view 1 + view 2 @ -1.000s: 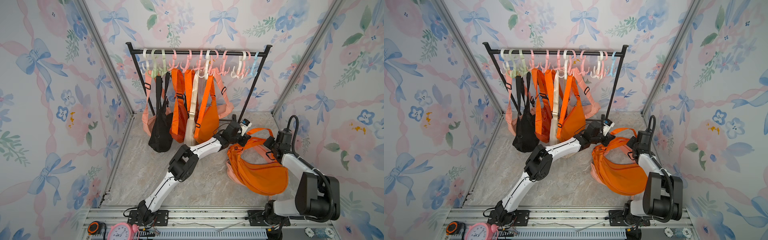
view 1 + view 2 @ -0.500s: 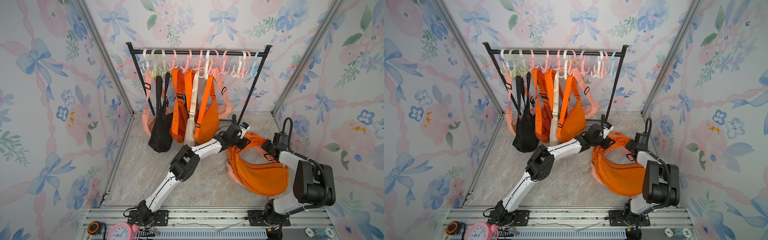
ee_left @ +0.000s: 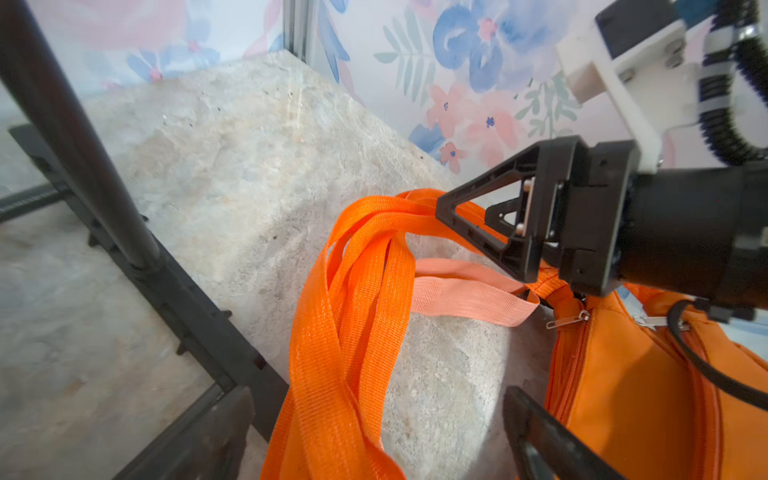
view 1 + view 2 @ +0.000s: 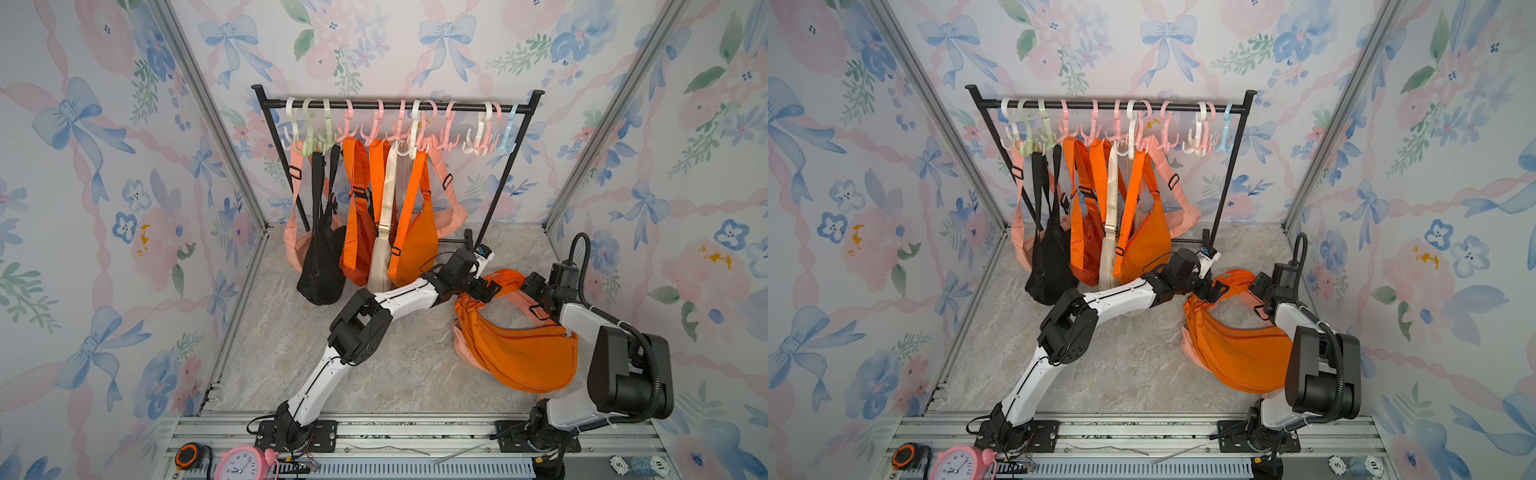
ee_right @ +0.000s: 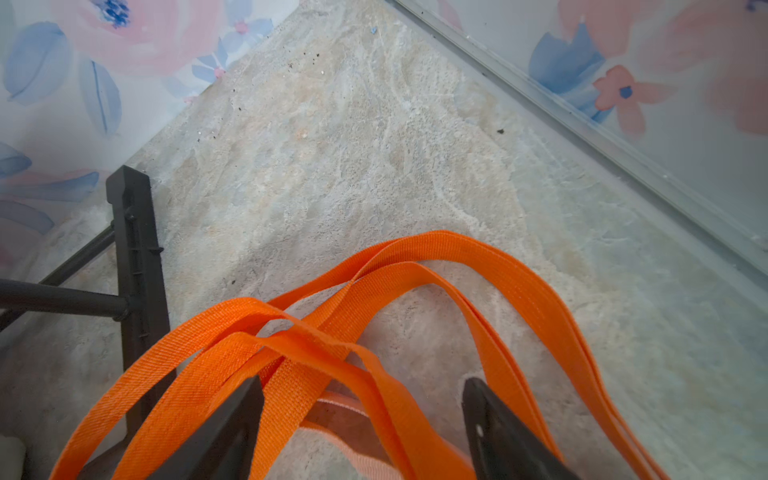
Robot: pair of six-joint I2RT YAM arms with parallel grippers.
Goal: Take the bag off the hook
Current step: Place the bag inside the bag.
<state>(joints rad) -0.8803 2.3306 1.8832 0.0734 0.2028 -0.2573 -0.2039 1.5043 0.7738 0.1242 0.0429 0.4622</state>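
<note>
Orange fabric crescent-shaped bag (image 4: pixel 523 357) is off the hooks and lies flat on the marbled stone-look floor (image 4: pixel 395 374), right side of cell, just in front of right arm base, seen in both top views (image 4: pixel 1237 357). A peach-pink fabric bag (image 4: pixel 460 347) lies partly under it, its edge poking out on the side nearer the left arm. Orange webbing straps (image 3: pixel 345 311) loop loose on the floor from the bag toward the foot of the black metal garment rack (image 4: pixel 395 106). Left gripper (image 4: pixel 484 289) is down low at the strap end of the bag, released: in the left wrist view (image 3: pixel 374 397) jaws stand wide apart, straps run through the gap with nothing pinched. Right gripper (image 4: pixel 530 286) sits just opposite, near the left one, also let go: in the right wrist view (image 5: pixel 361 386) both dark fingers (image 5: pixel 245 399) are spread, straps (image 5: pixel 457 266) lie slack between and ahead of them. Peach webbing strap (image 3: pixel 465 291) lies across under the right gripper. Pastel plastic hooks (image 4: pixel 478 139) hang along the rack bar; peach, black, orange and cream hanging bags (image 4: pixel 411 245) cluster on the left and middle hooks.
</note>
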